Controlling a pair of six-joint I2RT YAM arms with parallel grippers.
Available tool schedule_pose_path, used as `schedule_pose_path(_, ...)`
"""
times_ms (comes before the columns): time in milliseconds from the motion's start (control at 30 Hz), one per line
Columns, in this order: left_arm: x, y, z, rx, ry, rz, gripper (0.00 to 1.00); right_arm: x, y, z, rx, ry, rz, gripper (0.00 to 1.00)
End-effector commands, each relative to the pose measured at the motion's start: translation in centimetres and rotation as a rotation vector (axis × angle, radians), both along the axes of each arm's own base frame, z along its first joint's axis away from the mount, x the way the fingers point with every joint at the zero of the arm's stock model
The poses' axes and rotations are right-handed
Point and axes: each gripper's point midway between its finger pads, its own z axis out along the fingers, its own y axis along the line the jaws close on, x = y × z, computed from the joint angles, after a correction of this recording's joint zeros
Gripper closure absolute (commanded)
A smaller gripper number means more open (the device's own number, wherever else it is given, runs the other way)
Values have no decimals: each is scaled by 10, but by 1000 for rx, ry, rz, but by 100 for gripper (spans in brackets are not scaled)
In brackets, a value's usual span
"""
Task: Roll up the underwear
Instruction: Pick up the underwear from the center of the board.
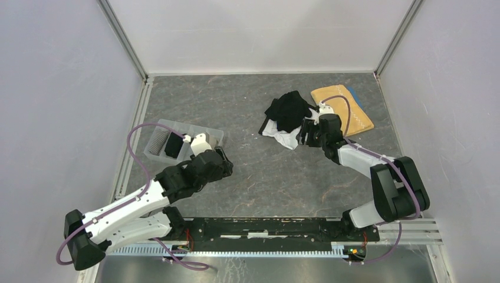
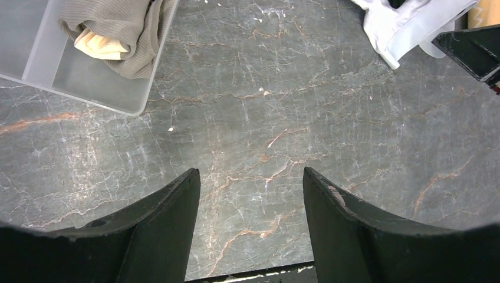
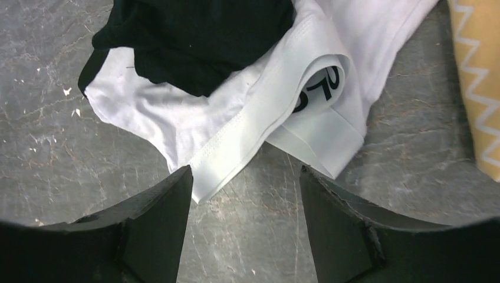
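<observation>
A pile of underwear lies at the back right of the table, a black piece (image 1: 289, 109) on top of a white piece (image 1: 282, 137). My right gripper (image 1: 306, 134) is open at the pile's near right edge. In the right wrist view the white underwear (image 3: 253, 112) lies just ahead of the open jaws (image 3: 244, 175), with the black piece (image 3: 194, 35) behind it. My left gripper (image 1: 223, 163) is open and empty over bare table, beside the tray (image 1: 206, 131). In the left wrist view (image 2: 250, 177) a rolled grey and beige garment (image 2: 124, 29) lies in the tray.
The clear divided tray (image 2: 88, 88) at the left holds a striped roll (image 1: 157, 142) and a black roll (image 1: 174, 145). The mustard-yellow towel (image 1: 345, 109) lies just right of the pile and also shows in the right wrist view (image 3: 480, 88). White walls enclose the table.
</observation>
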Motion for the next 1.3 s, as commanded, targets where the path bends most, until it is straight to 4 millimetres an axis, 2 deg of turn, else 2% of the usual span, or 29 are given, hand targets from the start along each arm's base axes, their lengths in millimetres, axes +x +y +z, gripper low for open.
schedule_pose_path(0,4,-3,5,-7,-32,-15,30,24,19,10,127,-38,5,30)
schedule_pose_path(233,4,-3,2,-5,-29,-15,30,32,26,-10,150,6,7,39)
schedule_pose_path(500,4,-11,-13,-4,-7,-43,30,47,29,-14,135,-28,32,55)
schedule_pose_path(600,6,-17,-21,5,-6,-65,29,49,26,-9,113,-62,39,72)
schedule_pose_path(667,11,-20,-26,16,-7,-71,29,47,20,-5,88,-82,22,87)
schedule_pose_path(700,15,-21,-29,24,-6,-69,29,45,17,0,79,-100,18,97)
schedule_pose_path(733,19,-21,-32,30,-4,-63,29,43,14,5,71,-112,15,100)
schedule_pose_path(1033,79,-14,-61,92,47,-23,30,11,7,64,69,-167,45,100)
schedule_pose_path(1167,105,-12,-74,139,88,17,32,-1,-1,102,48,-228,47,100)
schedule_pose_path(1267,116,0,-95,189,146,84,33,-9,-6,134,33,-271,50,100)
